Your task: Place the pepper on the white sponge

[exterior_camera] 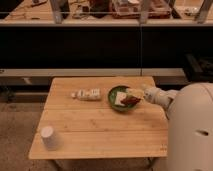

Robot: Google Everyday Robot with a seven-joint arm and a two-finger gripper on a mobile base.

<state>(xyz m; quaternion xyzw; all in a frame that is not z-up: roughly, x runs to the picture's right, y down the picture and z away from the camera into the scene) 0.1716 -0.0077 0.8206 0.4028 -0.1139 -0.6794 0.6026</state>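
Bench [100, 127]: a pale wooden top in the middle of the scene, carrying everything below; a speckled floor lies around it.

Plate [112, 98]: round and green, on the far right part of the bench.

Sponge [121, 97]: a pale squarish block lying flat inside the plate, partly covered on its right side.

Pepper [132, 100]: dark red and long, lying roughly level over the right half of the plate, its left end over or on the sponge.

Hand [135, 95]: at the right edge of the plate, reaching in from the right, right against the pepper's right end; whether it is clenched on the pepper or has let go I cannot tell.

Arm [159, 96]: pale, running from the hand to the right, toward the robot's body.

Robot body [192, 130]: a large white rounded shell filling the near right corner, past the bench's right edge.

Bottle [87, 93]: white with a label, lying on its side on the far part of the bench, just left of the plate and apart from it.

Cup [47, 137]: white, upright, near the near left corner of the bench, well apart from the plate.

Background: dark shelving behind the bench on the far side, with cluttered counters above it.
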